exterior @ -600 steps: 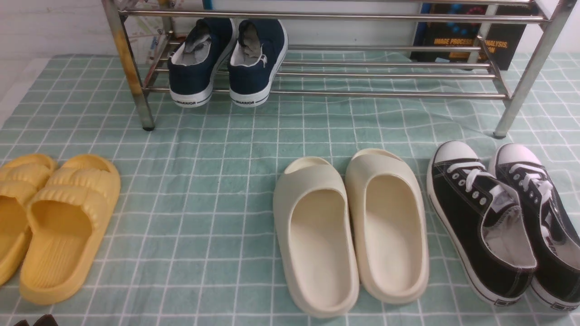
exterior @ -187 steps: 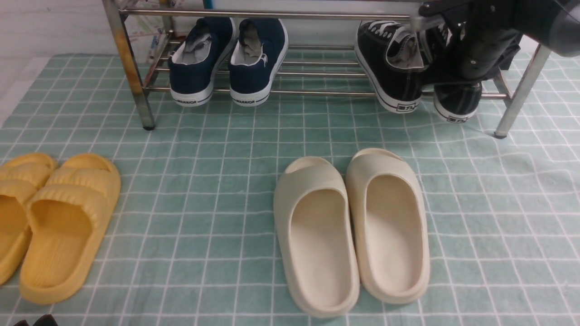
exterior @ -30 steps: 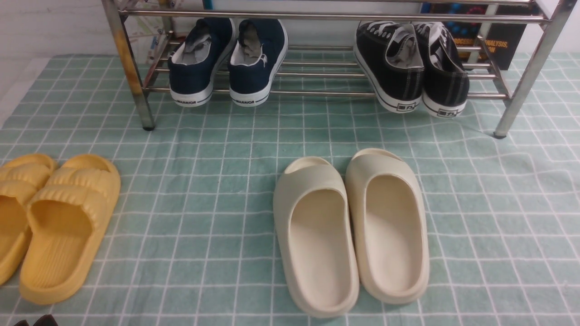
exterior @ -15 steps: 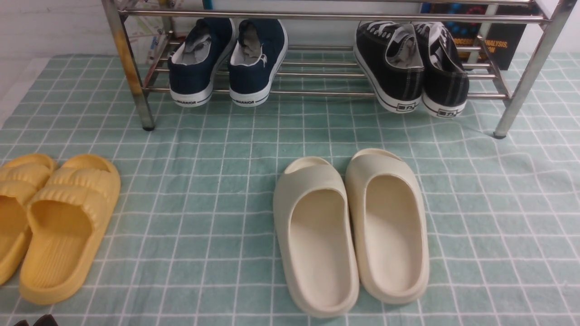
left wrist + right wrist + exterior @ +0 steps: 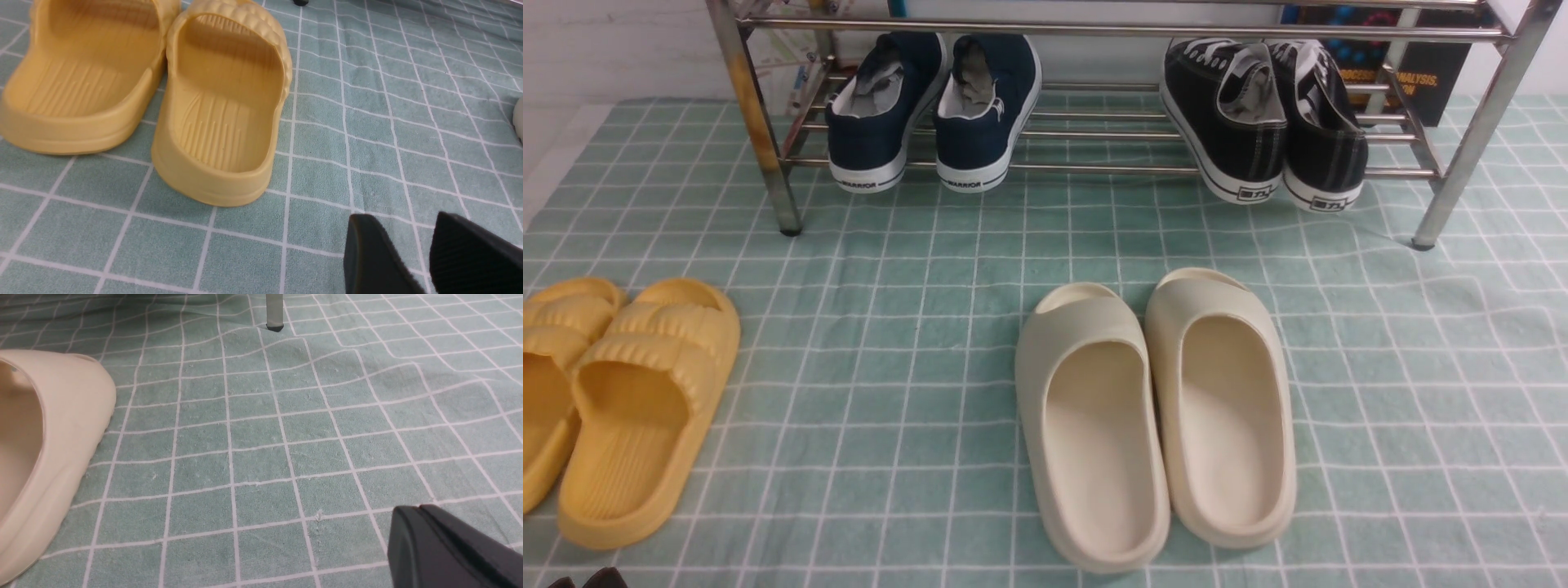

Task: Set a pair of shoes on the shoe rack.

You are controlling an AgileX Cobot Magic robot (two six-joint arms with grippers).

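Green checked cloth [image 5: 915, 327] covers the whole floor area. The shoe rack [image 5: 1094, 167] stands at the far side, left front leg rust-stained. The cream slide slippers [image 5: 1156, 408] sit side by side mid-cloth, yellow slippers [image 5: 613, 392] at the left edge. Navy slip-ons [image 5: 935, 110] are on the rack's lower bars, left part. The pair of shoes [image 5: 1262, 118] rests on the same lower bars at the right, heels toward the camera, the two touching. Left gripper [image 5: 429, 253] hovers over bare cloth near the yellow slippers, jaws parted, empty. Right gripper [image 5: 421, 522] is over bare cloth beside a cream slipper, jaws clenched together, holding nothing.
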